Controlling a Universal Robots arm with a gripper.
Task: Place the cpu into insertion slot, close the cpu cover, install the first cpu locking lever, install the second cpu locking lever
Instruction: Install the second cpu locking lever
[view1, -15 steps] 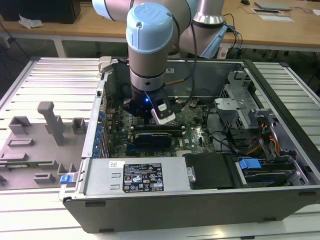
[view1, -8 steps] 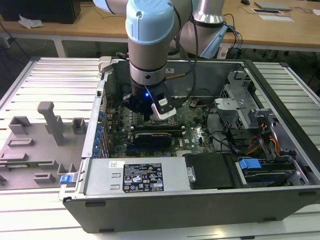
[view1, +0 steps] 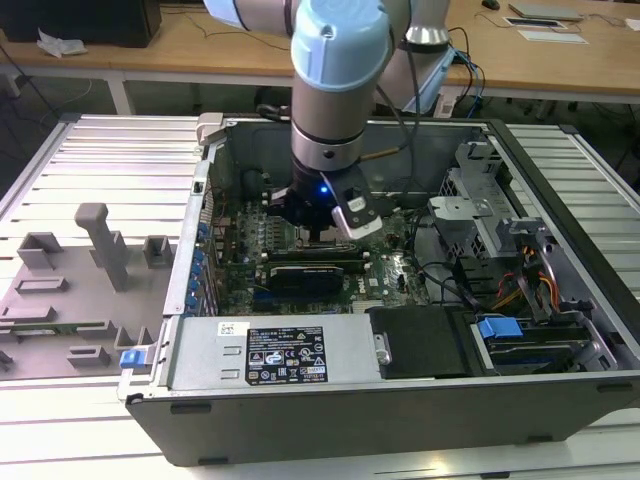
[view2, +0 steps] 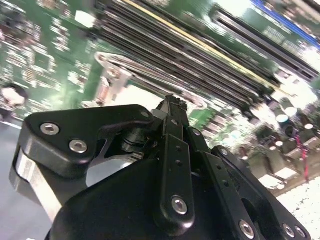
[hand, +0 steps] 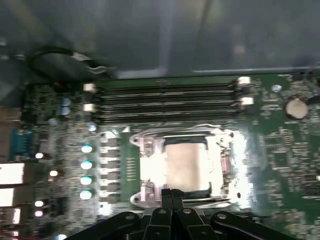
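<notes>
In the first wrist view the cpu (hand: 184, 167) lies flat in the insertion slot (hand: 198, 190), silver-grey face up. The silver cpu cover (hand: 150, 165) lies down around it as a bright frame. A thin wire locking lever (hand: 202, 127) runs along the slot's edge beside the memory slots, and another lever (hand: 205, 202) runs along the opposite edge. My gripper (hand: 170, 196) is shut, its black fingertips pressed together right at that second edge of the socket. In the second wrist view the gripper (view2: 172, 103) tips sit close to a silver lever (view2: 131, 66). In the exterior view the gripper (view1: 318, 238) reaches down onto the motherboard.
The open computer case (view1: 330, 395) surrounds the arm, with its power supply box (view1: 290, 355) along the near wall. Drive cages and cables (view1: 520, 270) stand at the exterior view's right. Long black memory slots (hand: 165, 102) lie beside the socket. A grey fixture tray (view1: 80, 290) sits outside the case.
</notes>
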